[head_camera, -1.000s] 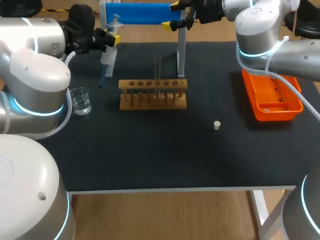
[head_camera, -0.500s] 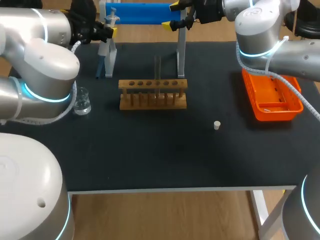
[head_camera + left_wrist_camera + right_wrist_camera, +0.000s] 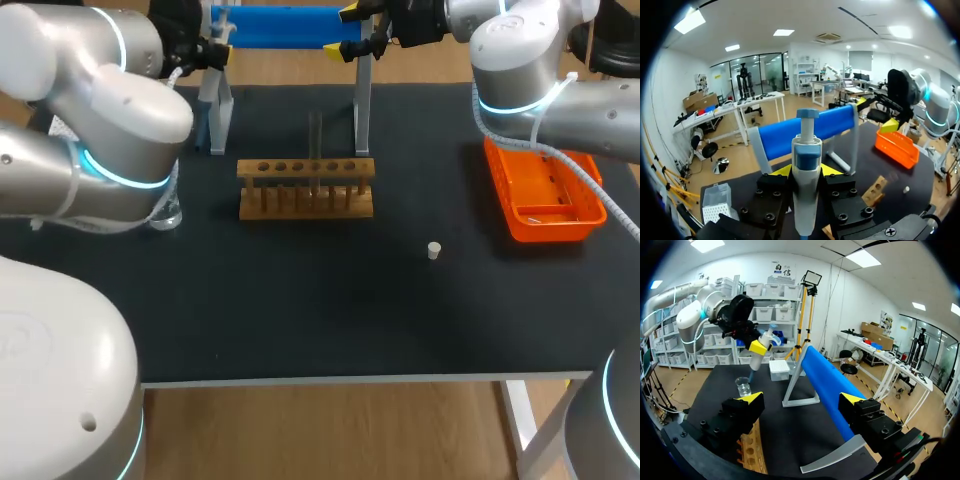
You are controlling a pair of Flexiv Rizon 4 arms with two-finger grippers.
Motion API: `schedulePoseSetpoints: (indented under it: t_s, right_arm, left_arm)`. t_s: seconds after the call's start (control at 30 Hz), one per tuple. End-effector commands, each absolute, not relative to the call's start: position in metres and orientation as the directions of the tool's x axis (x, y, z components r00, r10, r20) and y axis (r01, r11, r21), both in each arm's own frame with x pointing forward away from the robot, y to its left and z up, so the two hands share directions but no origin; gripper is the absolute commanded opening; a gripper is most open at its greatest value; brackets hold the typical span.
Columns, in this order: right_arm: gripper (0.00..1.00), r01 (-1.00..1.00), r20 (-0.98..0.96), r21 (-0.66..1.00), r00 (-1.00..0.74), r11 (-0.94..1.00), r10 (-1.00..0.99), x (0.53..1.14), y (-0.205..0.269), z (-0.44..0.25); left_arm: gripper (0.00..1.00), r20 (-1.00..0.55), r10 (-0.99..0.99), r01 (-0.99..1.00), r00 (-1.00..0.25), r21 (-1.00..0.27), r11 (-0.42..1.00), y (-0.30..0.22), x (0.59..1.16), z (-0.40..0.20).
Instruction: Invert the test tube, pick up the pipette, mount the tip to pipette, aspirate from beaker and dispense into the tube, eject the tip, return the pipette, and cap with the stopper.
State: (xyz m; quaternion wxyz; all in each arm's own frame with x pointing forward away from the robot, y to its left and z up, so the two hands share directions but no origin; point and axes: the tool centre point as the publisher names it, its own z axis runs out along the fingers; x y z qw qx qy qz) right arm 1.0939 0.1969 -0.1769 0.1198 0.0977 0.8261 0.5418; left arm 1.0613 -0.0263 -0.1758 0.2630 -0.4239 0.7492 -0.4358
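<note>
Wooden rack (image 3: 306, 172) holding one glass tube (image 3: 315, 135), left hand (image 3: 807, 171) pinching pipette (image 3: 806, 147), right hand (image 3: 802, 400) spread

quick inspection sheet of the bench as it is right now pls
surface: black table, no spill seen
job's things: test tube upright in wooden rack; beaker half hidden by left arm in the head view; stopper alone on the table, off the tube; orange tray; tip box; blue stand
clutter: nothing seen
grippers: left gripper jaws shut on pipette, close to the blue stand; right gripper jaws open, nothing between them
cables: hose on right arm crosses above the orange tray
surroundings: nothing seen reaching over the table
</note>
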Motion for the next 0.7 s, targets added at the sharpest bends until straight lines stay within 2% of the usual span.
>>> schedulePoseSetpoints:
  t_s: [0.03,0.7]
  right_arm:
    - [1.00,0.033,-0.090,0.918,-0.953,0.395,0.289,1.095,0.197,-0.176]
    - [1.00,0.033,-0.090,0.918,-0.953,0.395,0.289,1.095,0.197,-0.176]
  left_arm:
    - [0.00,-0.035,-0.880,-0.439,-0.474,-0.857,0.270,-0.033,1.079,-0.176]
    - [0.00,-0.045,-0.930,-0.458,-0.365,-0.861,0.222,-0.021,1.140,-0.174]
